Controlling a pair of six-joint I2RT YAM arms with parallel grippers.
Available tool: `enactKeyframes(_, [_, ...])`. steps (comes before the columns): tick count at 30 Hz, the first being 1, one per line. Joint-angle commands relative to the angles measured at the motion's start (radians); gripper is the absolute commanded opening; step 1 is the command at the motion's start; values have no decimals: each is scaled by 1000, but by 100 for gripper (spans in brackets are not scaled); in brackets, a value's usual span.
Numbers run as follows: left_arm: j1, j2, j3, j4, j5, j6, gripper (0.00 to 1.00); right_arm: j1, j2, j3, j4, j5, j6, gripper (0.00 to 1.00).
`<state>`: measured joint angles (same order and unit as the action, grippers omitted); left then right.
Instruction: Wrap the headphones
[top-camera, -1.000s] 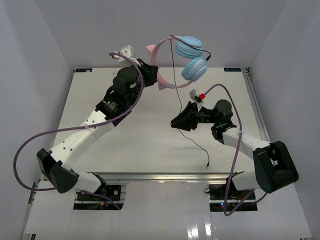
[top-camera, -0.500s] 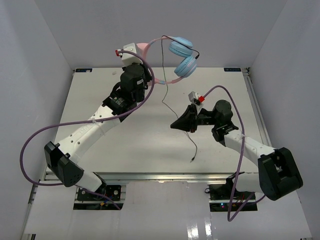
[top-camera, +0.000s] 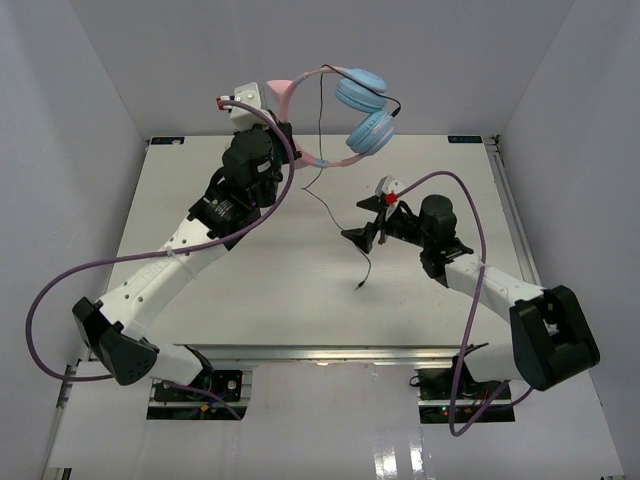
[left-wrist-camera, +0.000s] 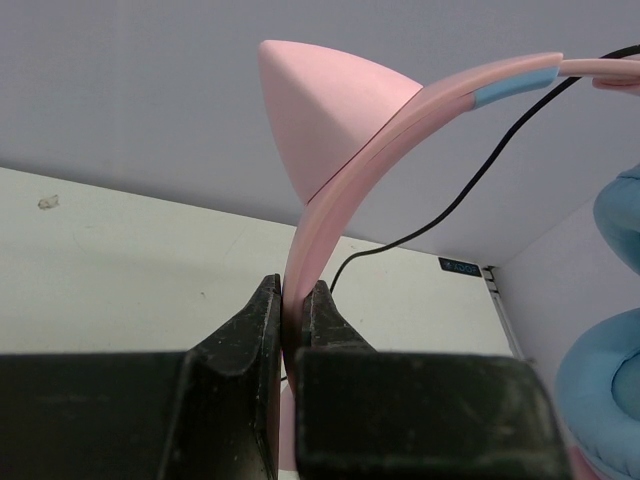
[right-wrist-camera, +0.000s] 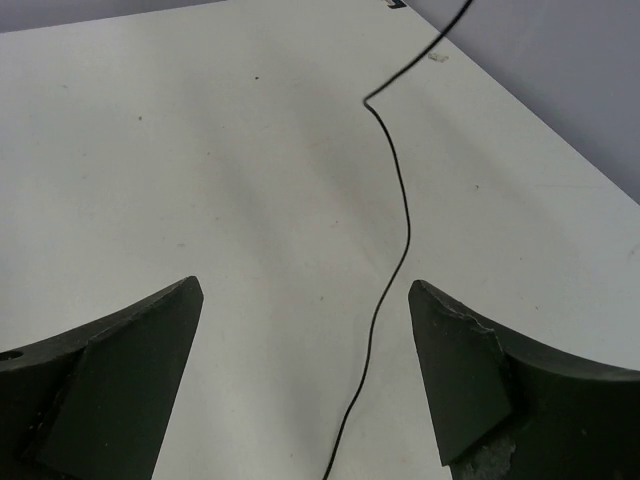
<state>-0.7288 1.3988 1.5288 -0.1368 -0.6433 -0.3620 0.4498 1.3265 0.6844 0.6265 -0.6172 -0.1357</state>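
The headphones (top-camera: 345, 105) hang in the air above the table's far edge, with a pink headband and two light-blue ear cups (top-camera: 366, 112). My left gripper (top-camera: 284, 132) is shut on the headband (left-wrist-camera: 300, 255), just below a pink cat ear (left-wrist-camera: 325, 115). The blue cups show at the right of the left wrist view (left-wrist-camera: 612, 375). The thin black cable (top-camera: 322, 120) drops from the cups, runs across the table and ends near the plug (top-camera: 358, 287). My right gripper (top-camera: 359, 222) is open well above the table, and the cable (right-wrist-camera: 396, 245) lies beyond its fingers.
The white table (top-camera: 200, 290) is enclosed by pale walls on three sides. Thick purple robot cables (top-camera: 45, 300) loop off the left arm and along the right arm (top-camera: 470, 290). A metal rail (top-camera: 510, 200) runs down the table's right edge.
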Motion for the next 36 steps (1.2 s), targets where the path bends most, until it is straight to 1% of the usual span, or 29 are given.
enactKeyframes(1, [-1,-107,26,39,51,-67,0,0,166,71,300,5,-14,90])
enactKeyframes(3, [-1,-116,24,26,63,-84,0,0,271,127,385,-15,92,90])
enactKeyframes(6, [-1,-129,18,10,74,-102,0,1,372,214,506,-99,177,91])
enactKeyframes(8, [-1,-138,12,7,77,-107,0,5,446,265,612,-124,287,91])
enactKeyframes(10, [-1,-142,12,6,77,-107,0,9,505,335,648,-128,343,91])
enactKeyframes(11, [-1,-143,11,5,78,-108,0,13,530,348,650,-139,361,91])
enactKeyframes(14, [-1,-143,14,3,85,-111,0,46,615,482,651,-187,388,92])
enactKeyframes(17, [-1,-138,24,-3,91,-113,0,79,661,560,676,-248,417,95])
enactKeyframes(22, [-1,-137,32,-12,93,-117,0,110,712,656,669,-251,467,98])
enactKeyframes(23, [-1,-138,31,-13,93,-118,0,113,721,677,662,-244,479,97])
enactKeyframes(24, [-1,-140,31,-15,92,-121,0,116,728,693,651,-234,495,94])
enactKeyframes(27, [-1,-140,34,-17,84,-120,0,121,734,692,627,-227,522,67])
enactKeyframes(28, [-1,-138,35,-16,80,-120,0,123,735,683,622,-231,528,55])
enactKeyframes(30, [-1,-136,39,-5,70,-117,0,124,732,635,662,-234,577,19])
enactKeyframes(31, [-1,-136,39,-1,63,-112,0,124,718,604,696,-229,598,10])
enactKeyframes(33, [-1,-138,34,14,35,-91,0,124,687,490,771,-216,641,8])
enactKeyframes(34, [0,-138,31,14,24,-79,0,124,671,488,796,-219,649,8])
enactKeyframes(36, [-1,-140,16,23,-6,-59,0,124,598,378,822,-228,661,8])
